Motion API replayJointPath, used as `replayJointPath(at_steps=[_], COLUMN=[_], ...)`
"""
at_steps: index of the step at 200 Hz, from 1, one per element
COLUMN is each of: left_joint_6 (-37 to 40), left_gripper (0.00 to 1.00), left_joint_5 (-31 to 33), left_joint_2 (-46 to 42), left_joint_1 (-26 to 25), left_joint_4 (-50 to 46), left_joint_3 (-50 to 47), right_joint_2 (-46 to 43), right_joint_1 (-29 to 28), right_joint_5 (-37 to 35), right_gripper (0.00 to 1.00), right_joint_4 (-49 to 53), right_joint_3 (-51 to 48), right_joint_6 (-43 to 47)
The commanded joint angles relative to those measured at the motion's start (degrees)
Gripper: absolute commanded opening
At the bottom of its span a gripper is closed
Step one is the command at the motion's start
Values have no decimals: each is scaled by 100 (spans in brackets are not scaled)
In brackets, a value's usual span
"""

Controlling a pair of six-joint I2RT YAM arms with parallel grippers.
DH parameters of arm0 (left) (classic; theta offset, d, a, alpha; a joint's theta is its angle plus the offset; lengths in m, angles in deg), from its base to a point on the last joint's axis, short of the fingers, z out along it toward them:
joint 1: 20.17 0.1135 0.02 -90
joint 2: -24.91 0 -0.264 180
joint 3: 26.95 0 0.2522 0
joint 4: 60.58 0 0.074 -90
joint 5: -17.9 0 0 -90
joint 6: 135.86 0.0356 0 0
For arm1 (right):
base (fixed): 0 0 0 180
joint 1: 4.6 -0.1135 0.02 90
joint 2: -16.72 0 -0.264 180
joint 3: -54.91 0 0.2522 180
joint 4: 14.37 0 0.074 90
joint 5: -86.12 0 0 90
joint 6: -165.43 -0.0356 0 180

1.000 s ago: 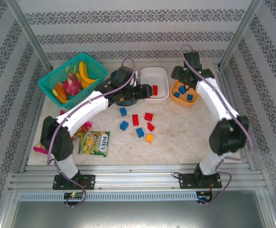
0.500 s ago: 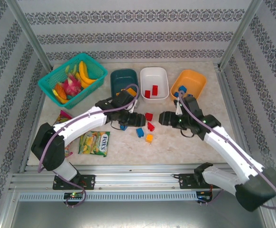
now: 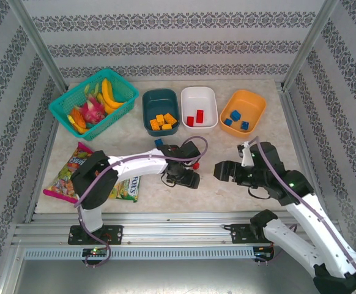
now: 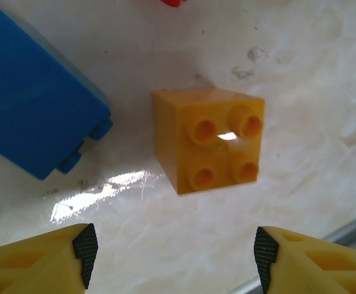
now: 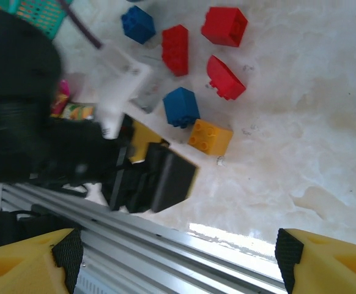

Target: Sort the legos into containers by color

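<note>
Swung both arms away from the containers within the last second: left gripper off the white tub and down over the loose legos, right gripper off the orange tub and back toward the near edge. Reads as two drops finished and a fresh pick beginning. Jaws wide apart on both, nothing between the pads. Just ahead of the left gripper, an orange-yellow brick, lying free and untouched, bound by colour for the dark teal tub; up and to its left, a blue brick. Counted loose ahead of the right gripper: three red, two blue, one orange-yellow, plus a far blue brick beyond those. Counted in the tubs: two red, three blue, probably four orange-yellow, though too small to be sure.
</note>
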Motion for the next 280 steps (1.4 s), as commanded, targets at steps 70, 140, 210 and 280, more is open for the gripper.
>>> replayJointPath(at_steps=[70, 140, 210, 280], left_joint_6=[-109, -193, -177, 530], left_gripper=[59, 29, 27, 27], left_joint_5=[581, 760, 398, 289], left_joint_2=[899, 457, -700, 1495], left_joint_1=[-236, -238, 1515, 3167], left_joint_4=[-454, -518, -856, -853], left_joint_3=[1005, 950, 1431, 4171], right_joint_2=[-451, -422, 519, 3045], right_joint_1=[-63, -53, -61, -132], right_joint_5=[-299, -158, 272, -192], right_gripper=[83, 81, 81, 81], right_joint_4=[240, 48, -1878, -3265], right_joint_3=[223, 144, 326, 1290], right_joint_6=[-220, -168, -318, -696])
